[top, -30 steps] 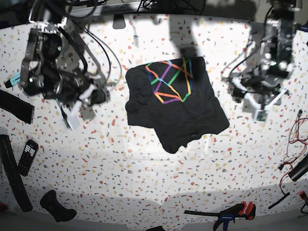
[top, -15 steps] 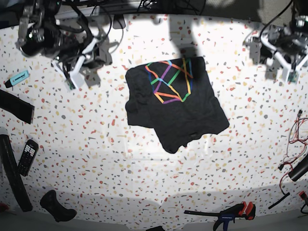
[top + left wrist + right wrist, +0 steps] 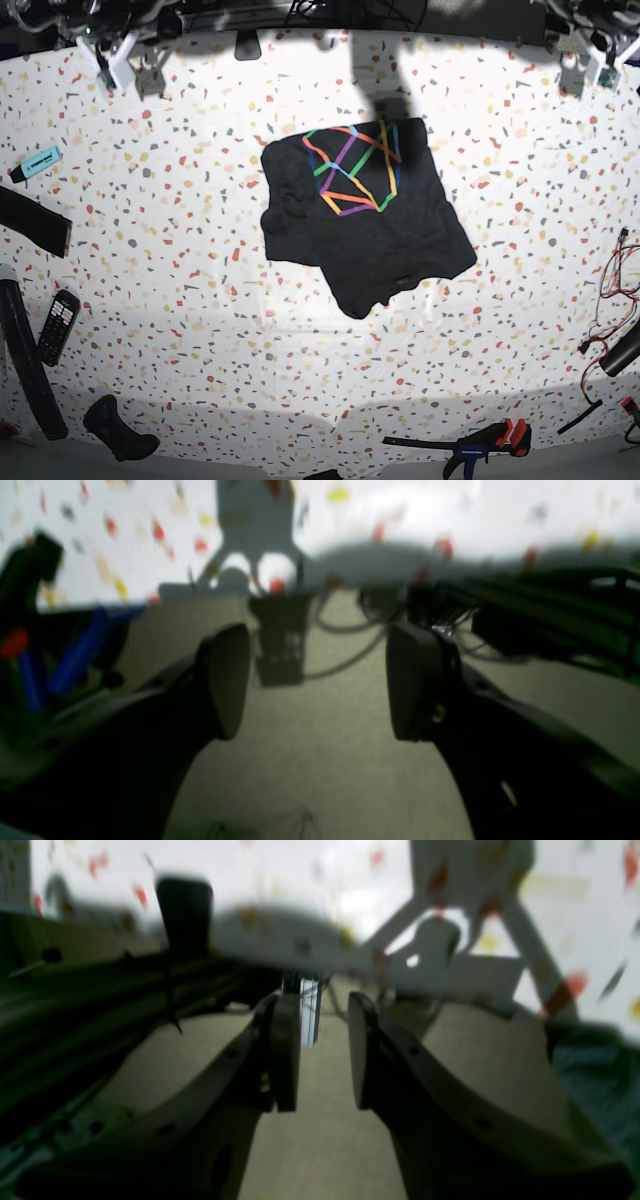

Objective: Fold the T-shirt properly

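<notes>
Base view: see the T-shirt [image 3: 365, 235] lying near the middle of the speckled white surface [image 3: 180, 300] — dark, bunched into an uneven, partly folded shape, with multicoloured geometric lines uppermost near its far edge and a ragged lower edge pointing down the view. Can make out both arms at the top corners, well apart from the cloth. Find the left fingers [image 3: 225, 680] spread wide in the left wrist view, holding nothing, and the right fingers [image 3: 285, 1055] parted more narrowly in the right wrist view, likewise released. Farther out, on the view's left, see a light-blue tool [image 3: 42, 162], a black strap [image 3: 36, 222], a black remote control [image 3: 58, 328] and a long black bar [image 3: 30, 360]. Note a red-and-blue clamp [image 3: 480, 442] at the lower edge — and thin red and black wires [image 3: 615, 292] at the right.
</notes>
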You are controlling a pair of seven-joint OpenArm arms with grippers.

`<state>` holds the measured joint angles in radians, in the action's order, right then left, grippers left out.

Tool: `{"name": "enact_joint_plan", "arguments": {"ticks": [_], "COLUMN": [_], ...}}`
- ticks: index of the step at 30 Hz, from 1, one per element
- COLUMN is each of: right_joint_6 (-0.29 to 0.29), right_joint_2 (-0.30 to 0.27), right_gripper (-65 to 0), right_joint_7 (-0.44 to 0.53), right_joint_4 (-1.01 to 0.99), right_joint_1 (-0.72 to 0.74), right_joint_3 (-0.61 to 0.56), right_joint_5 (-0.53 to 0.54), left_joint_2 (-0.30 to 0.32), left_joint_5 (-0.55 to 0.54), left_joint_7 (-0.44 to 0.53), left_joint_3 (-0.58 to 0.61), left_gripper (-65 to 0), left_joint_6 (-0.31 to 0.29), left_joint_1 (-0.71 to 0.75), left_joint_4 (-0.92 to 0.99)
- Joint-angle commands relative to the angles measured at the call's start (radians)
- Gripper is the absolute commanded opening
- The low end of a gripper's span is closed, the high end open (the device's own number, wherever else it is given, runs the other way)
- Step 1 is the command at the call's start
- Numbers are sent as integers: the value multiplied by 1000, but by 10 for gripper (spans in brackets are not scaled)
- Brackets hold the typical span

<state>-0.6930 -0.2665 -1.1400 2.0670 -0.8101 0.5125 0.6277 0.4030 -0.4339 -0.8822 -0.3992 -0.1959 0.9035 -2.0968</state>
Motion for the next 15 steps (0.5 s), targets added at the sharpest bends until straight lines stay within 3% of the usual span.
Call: {"name": "enact_joint_plan", "arguments": {"ticks": [1, 5, 9, 12, 15], "right_joint_6": [-5, -5, -5, -5, -5], "right_joint_2": [4, 42, 39, 6, -50], "right_gripper": [-492, -492, -492, -492, -492], "right_joint_7": [13, 73, 206, 263, 291], "right_joint_4": [21, 13, -49, -169, -349], "right_joint_1": [-36, -133, -171, -141, -80], "right_joint_3": [6, -8, -61, -143, -262], "right_joint_5": [12, -1, -97, -190, -261], "left_joint_2": [10, 10, 10, 10, 10], "left_joint_5": [3, 2, 11, 50, 104], "left_joint_7": [1, 35, 188, 328, 382], "left_joint_3": [-8, -5, 9, 64, 150], "left_gripper": [-251, -251, -251, -251, -251], "left_joint_6": [-4, -63, -219, -313, -332], "left_joint_1": [37, 158, 191, 132, 22], "left_joint_4": [-18, -6, 139, 353, 599]}}
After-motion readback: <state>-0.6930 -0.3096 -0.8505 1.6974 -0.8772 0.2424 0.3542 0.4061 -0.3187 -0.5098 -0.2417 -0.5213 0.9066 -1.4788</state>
